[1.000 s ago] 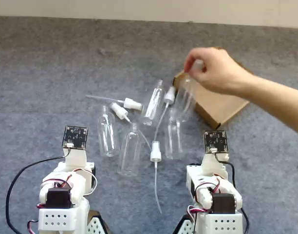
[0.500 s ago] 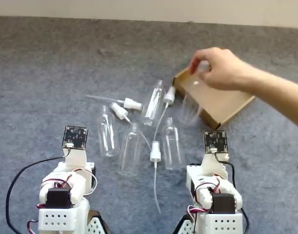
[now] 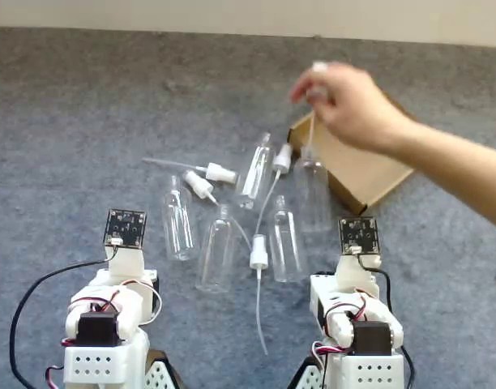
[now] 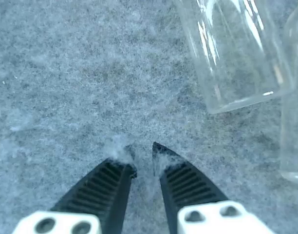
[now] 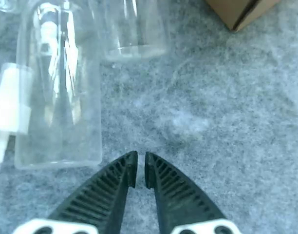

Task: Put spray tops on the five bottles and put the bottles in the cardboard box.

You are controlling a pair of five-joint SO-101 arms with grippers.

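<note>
- While my two arms are sitting folded low on the grey mat [image 3: 78, 113], across the scatter of bottles from the cardboard box [image 3: 369, 174], my left gripper [image 4: 143, 158] is pointing down at bare mat.
- My left fingers [image 4: 110, 187] are lying almost together, with a thin strip of mat showing between the tips. They are gripping nothing and touching nothing.
- The outermost bottle [image 4: 232, 53], the one lying farthest from the box, is turning its round base toward that gripper, a little apart from it.
- My right gripper [image 5: 140, 163] is also aiming down at the mat, on the side nearer the box.
- My right fingers [image 5: 183, 200] are pressing nearly closed with a hairline slit between them, and they are holding nothing.
- Just beyond those tips the nearest bottle [image 5: 59, 97] is lying on its side with a white spray top [image 5: 10, 105] beside it.
- A person's hand [image 3: 353, 105] is reaching in above the box's corner, pinching a raised spray top [image 3: 317, 74]. Its thin tube is hanging down toward the neck of the bottle by the box [image 3: 311, 194].
- I cannot tell whether that bottle is standing upright or leaning.
- Five bottles in all are lying on the mat outside the box, with four loose spray tops lying among them.
</note>
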